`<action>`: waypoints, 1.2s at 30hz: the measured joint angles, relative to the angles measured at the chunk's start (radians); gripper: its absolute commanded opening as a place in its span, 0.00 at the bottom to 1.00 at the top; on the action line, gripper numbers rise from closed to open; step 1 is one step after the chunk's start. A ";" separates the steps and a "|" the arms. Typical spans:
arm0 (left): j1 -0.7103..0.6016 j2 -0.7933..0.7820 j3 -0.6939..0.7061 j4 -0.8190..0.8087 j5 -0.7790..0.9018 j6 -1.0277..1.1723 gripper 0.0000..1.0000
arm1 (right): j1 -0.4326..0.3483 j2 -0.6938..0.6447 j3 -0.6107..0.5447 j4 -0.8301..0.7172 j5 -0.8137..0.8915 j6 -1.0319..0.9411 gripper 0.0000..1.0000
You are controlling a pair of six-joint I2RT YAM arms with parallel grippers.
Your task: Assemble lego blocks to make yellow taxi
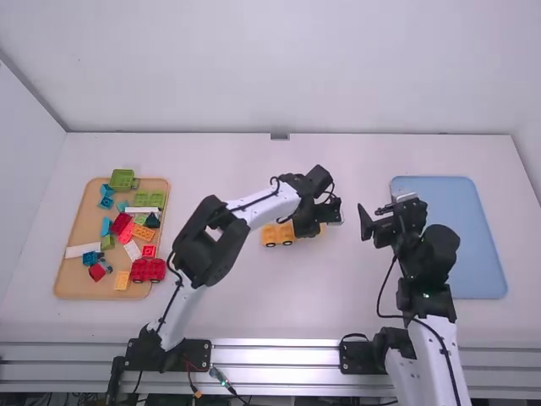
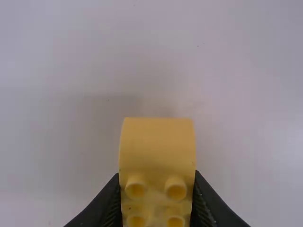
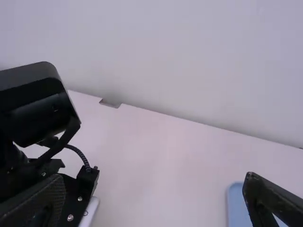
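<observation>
Grips a smooth, curve-ended yellow plastic block (image 2: 157, 146), four round studs showing, in the black left gripper (image 1: 311, 222). Has a low yellow wheeled toy-car body (image 1: 276, 232), two black wheels visible, mid-way across the white table (image 1: 211, 313), right at that gripper. Holds the black right gripper's (image 1: 379, 218) fingers wide apart, near one flat blue tray (image 1: 478, 262).

There are one tan tray (image 1: 74, 277), one blue tray (image 1: 478, 245), two arms (image 1: 264, 207), one yellow wheeled build (image 1: 279, 232) and over a dozen loose blocks (image 1: 144, 233).
</observation>
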 measured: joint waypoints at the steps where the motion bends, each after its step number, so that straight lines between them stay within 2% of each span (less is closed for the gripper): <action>1: 0.000 0.002 0.000 0.002 -0.003 0.000 0.19 | 0.000 0.013 0.000 0.010 0.000 -0.001 0.99; 4: -0.001 0.004 -0.001 0.008 -0.006 0.000 0.25 | 0.000 0.048 0.000 0.045 0.000 0.000 0.99; 10: -0.001 0.004 -0.001 0.023 -0.006 0.000 0.26 | 0.000 0.108 0.000 0.099 -0.021 -0.002 0.99; 17: -0.001 0.004 -0.001 0.018 -0.009 0.002 0.34 | 0.000 0.132 0.000 0.120 -0.031 -0.001 0.99; 21: -0.001 0.004 -0.001 0.001 -0.009 0.001 0.58 | 0.000 0.129 0.000 0.112 -0.031 -0.001 0.99; 22: -0.001 0.004 -0.001 -0.001 -0.009 0.000 0.69 | 0.000 0.126 0.000 0.111 -0.031 -0.002 0.99; 23: -0.001 0.004 -0.001 -0.001 -0.009 0.005 0.97 | 0.000 0.122 0.000 0.111 -0.031 0.000 0.99; 24: -0.001 0.004 -0.001 0.001 -0.009 0.002 0.99 | 0.000 0.118 0.000 0.112 -0.032 0.000 0.99; 30: 0.000 0.004 0.000 -0.003 -0.009 -0.003 0.99 | 0.000 0.116 0.000 0.116 -0.031 -0.002 0.99; 36: 0.023 0.002 0.077 -0.144 -0.009 0.016 0.99 | 0.000 0.116 0.000 0.116 -0.029 -0.030 0.99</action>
